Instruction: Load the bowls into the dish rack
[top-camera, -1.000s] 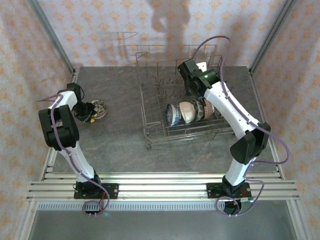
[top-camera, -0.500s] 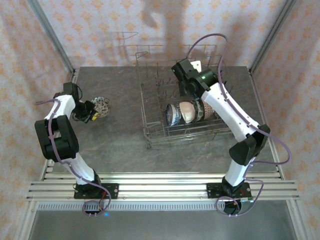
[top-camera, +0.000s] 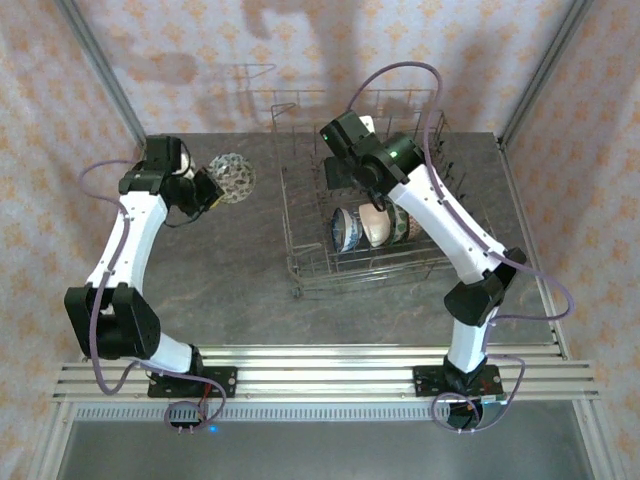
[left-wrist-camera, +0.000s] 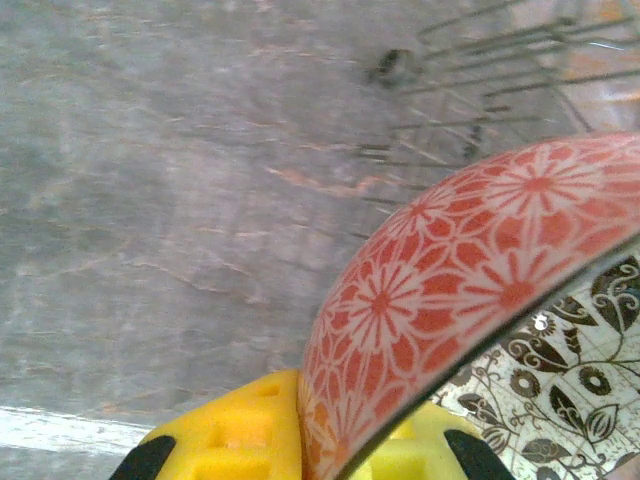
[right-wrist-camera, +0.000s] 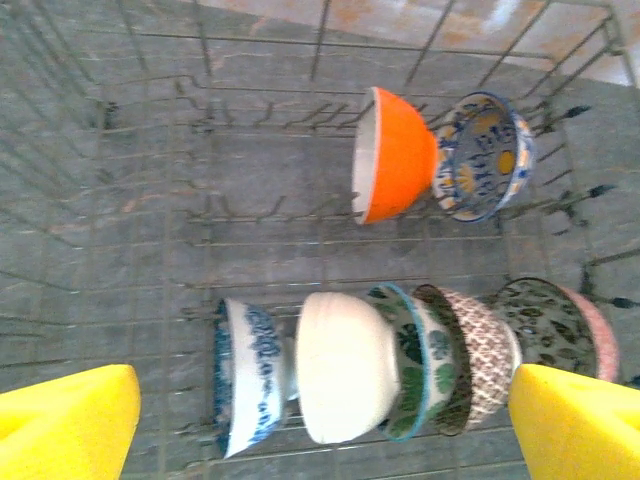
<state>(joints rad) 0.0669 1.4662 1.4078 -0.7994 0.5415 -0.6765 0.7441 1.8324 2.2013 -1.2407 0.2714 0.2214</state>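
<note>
My left gripper (top-camera: 205, 188) is shut on the rim of a bowl (top-camera: 232, 177) held in the air left of the dish rack (top-camera: 298, 262). In the left wrist view the bowl (left-wrist-camera: 470, 260) is red floral outside and brown-white patterned inside, with a yellow finger (left-wrist-camera: 225, 430) on each side of its wall. My right gripper (top-camera: 345, 165) hangs open over the rack's back left part, nothing between its fingers (right-wrist-camera: 70, 425). Below it several bowls stand on edge in a row: blue-white (right-wrist-camera: 245, 375), white (right-wrist-camera: 345, 365), green floral (right-wrist-camera: 420, 360), brown (right-wrist-camera: 478, 352). An orange bowl (right-wrist-camera: 395, 155) stands one row further back.
The grey table (top-camera: 220, 270) lies bare left of and before the rack. Upright tines (right-wrist-camera: 230, 215) fill the rack's left half. A blue-yellow bowl (right-wrist-camera: 482, 155) stands beside the orange one. A bowl dark patterned inside (right-wrist-camera: 540, 325) and pinkish outside ends the front row.
The left arm has lifted its bowl off the table and carried it back and right, toward the rack. The right gripper has moved left over the rack.
</note>
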